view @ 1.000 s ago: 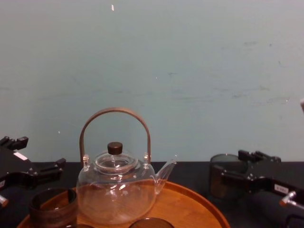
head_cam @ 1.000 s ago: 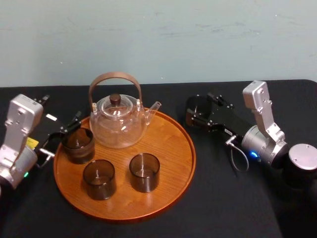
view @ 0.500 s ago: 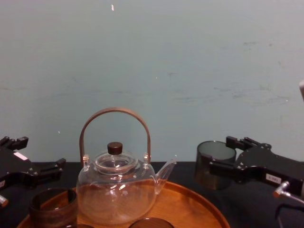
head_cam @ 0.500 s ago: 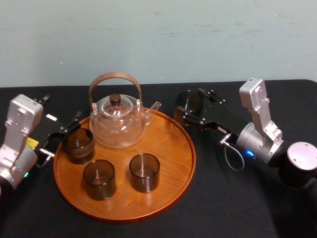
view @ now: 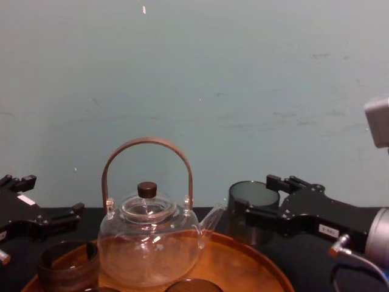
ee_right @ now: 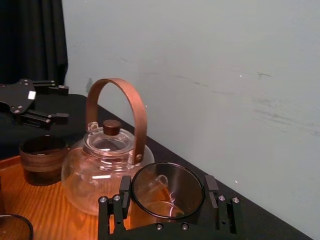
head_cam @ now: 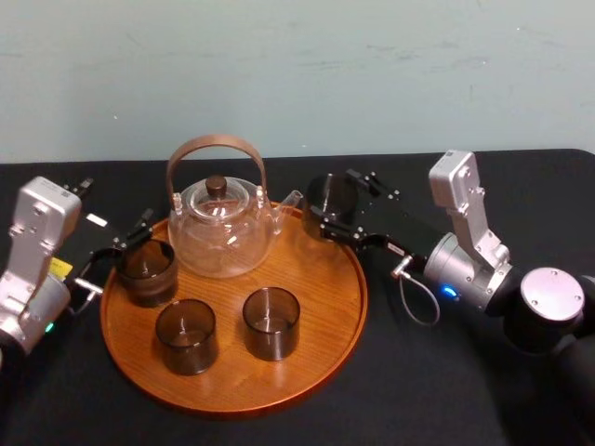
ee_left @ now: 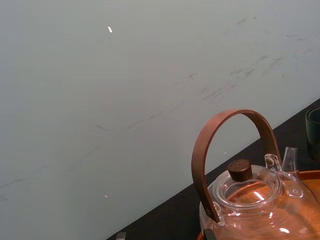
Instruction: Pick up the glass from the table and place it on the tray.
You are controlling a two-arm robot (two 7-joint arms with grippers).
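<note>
My right gripper [head_cam: 331, 208] is shut on a dark smoky glass [head_cam: 323, 195], one finger on each side of it, as the right wrist view shows around the glass [ee_right: 166, 187]. The glass [view: 252, 207] hangs upright, off the black table [head_cam: 437, 390], at the back right rim of the round wooden tray [head_cam: 321, 307], close to the teapot's spout. At the tray's left edge my left gripper [head_cam: 119, 249] rests open, with nothing between its fingers.
A glass teapot [head_cam: 221, 223] with a brown arched handle stands at the back of the tray. Three more dark glasses stand on the tray: one at the left [head_cam: 146, 269] and two in front [head_cam: 186, 334], [head_cam: 271, 321]. The tray's front right edge is bare.
My right gripper has carried the glass leftward from above the table to the tray's back right rim, near the spout. The left arm has not moved.
</note>
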